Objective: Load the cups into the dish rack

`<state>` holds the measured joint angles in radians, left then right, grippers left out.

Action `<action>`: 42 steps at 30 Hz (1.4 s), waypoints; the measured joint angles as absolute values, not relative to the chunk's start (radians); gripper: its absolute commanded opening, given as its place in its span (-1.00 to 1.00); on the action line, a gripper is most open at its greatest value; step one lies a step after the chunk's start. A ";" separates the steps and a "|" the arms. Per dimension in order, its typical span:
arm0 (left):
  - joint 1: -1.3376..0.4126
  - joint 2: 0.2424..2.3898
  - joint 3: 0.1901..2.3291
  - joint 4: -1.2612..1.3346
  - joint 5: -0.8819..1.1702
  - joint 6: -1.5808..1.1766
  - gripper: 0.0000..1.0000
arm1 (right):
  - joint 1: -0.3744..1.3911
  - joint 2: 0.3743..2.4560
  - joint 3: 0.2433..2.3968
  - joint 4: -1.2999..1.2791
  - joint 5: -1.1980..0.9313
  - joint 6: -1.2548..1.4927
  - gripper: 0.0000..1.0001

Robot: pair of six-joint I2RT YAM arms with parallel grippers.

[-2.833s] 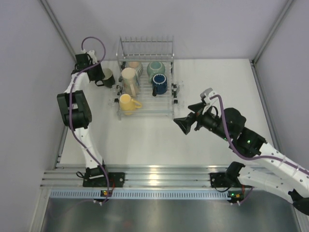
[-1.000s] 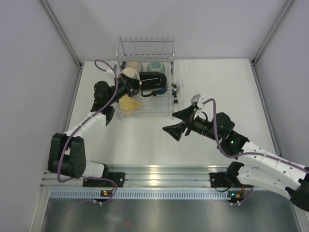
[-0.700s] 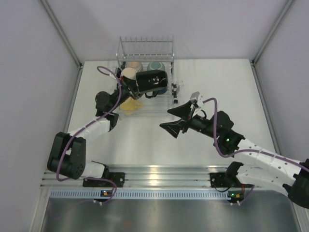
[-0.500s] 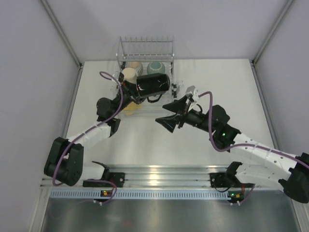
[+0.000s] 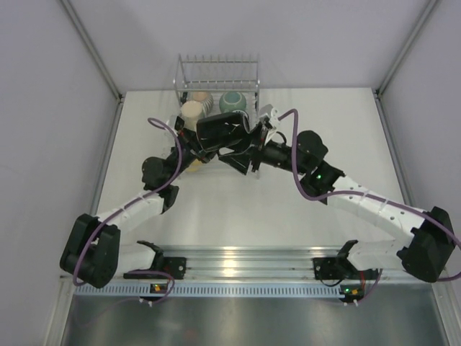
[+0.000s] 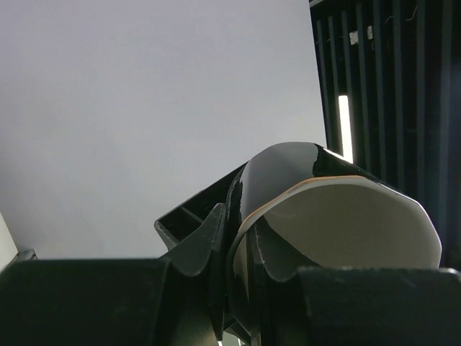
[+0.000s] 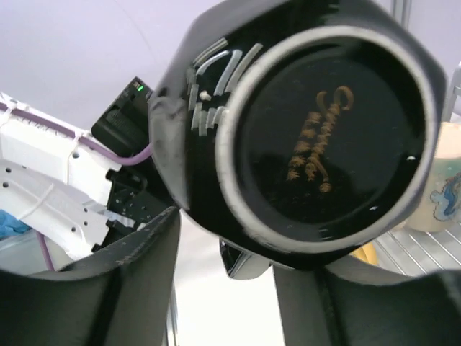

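- The table point(image 5: 324, 115) carries the dish rack point(image 5: 216, 60) at the middle of its far edge, slightly toward the far-left corner, with the prong row along the rack's far side.
- The left gripper point(image 5: 199, 141) reaches in over the rack's near-left part. Its jaws are pinched on the rim of the black mug point(image 5: 223, 130), one finger inside the cream interior and one outside.
- The right gripper point(image 5: 242, 153) comes in from the right-hand side. Its jaws are half open and closing, with the mug's base between and above the two fingers point(image 7: 137, 252); I cannot tell whether they touch it.
- The black mug point(image 7: 324, 137) lies on its side in the air above the rack's near half, its base with gold script facing the right wrist camera.
- In the rack stand the cream cup point(image 5: 192, 112) on the left, the teal-green cup point(image 5: 233, 101) and the ribbed beige cup point(image 5: 203, 96) at the far side, and a yellow cup point(image 5: 194, 166) at the near-left corner, mostly hidden.
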<state>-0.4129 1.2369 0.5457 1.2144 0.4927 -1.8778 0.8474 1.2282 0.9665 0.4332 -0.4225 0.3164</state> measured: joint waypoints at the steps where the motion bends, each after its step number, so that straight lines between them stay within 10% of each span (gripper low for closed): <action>1: -0.413 1.234 0.542 1.214 0.486 -1.885 -1.00 | 0.845 1.237 0.974 0.434 -0.430 0.319 -0.03; 16: -0.414 1.217 0.514 1.267 0.478 -1.947 -1.00 | 0.811 1.316 1.016 0.503 -0.577 0.460 -1.00; 31: -0.422 1.294 0.516 1.283 0.483 -1.894 -1.00 | 0.752 1.324 0.929 0.613 -0.601 0.556 -1.00; 36: -0.431 1.306 0.524 1.280 0.476 -1.845 -1.00 | 0.730 1.323 0.902 0.653 -0.612 0.621 -0.28; 42: -0.443 1.285 0.524 1.282 0.445 -1.763 -1.00 | 0.728 1.324 0.881 0.736 -0.630 0.720 -0.11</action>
